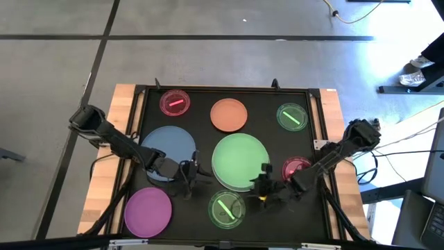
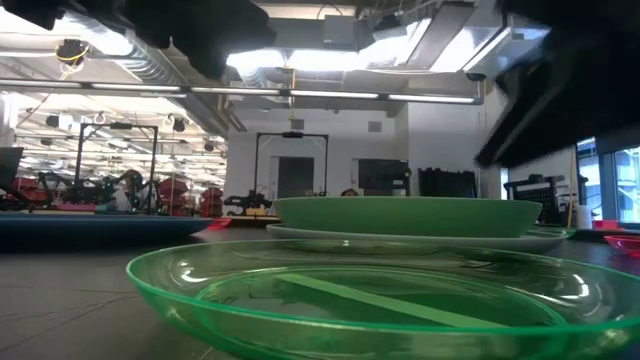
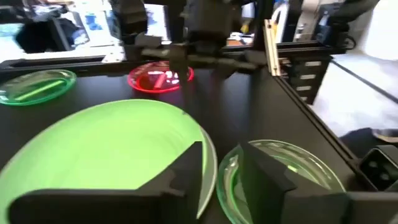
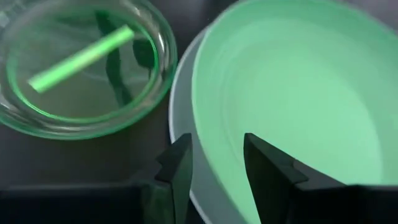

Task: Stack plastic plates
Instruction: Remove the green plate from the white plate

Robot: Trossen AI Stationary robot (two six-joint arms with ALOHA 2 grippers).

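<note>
Plates lie scattered across a black tray (image 1: 208, 94) while both arms lean in toward the middle, where stacking has begun: the large light green plate (image 1: 240, 161) sits inside a white plate (image 4: 180, 118), whose rim shows as a pale crescent under the green one in the right wrist view and as a thin lip beneath it in the low view.

The right gripper (image 4: 214, 158) hangs over the near edge of that pair, its two dark fingers parted with the green rim in the gap between them. They look unclenched and holding nothing, though contact with the rim cannot be ruled out from this angle. The left gripper (image 3: 221, 168) hovers beside the same stack from the other side, fingers likewise apart and empty, straddling the space between the green plate and the small green striped plate (image 1: 227, 208) nearest the front edge.

Waiting around the tray are the blue-grey plate (image 1: 168, 147) under the left arm, the purple plate (image 1: 148, 211) at the front left corner, the orange plate (image 1: 229, 114), a small pink-red plate (image 1: 175, 103) at the back left, a second small green plate (image 1: 292, 116) at the back right, and another pink-red plate (image 1: 296, 167) by the right arm.

Judging by the layout, the large plates form the base so that smaller ones can nest on top; most of the job remains.
</note>
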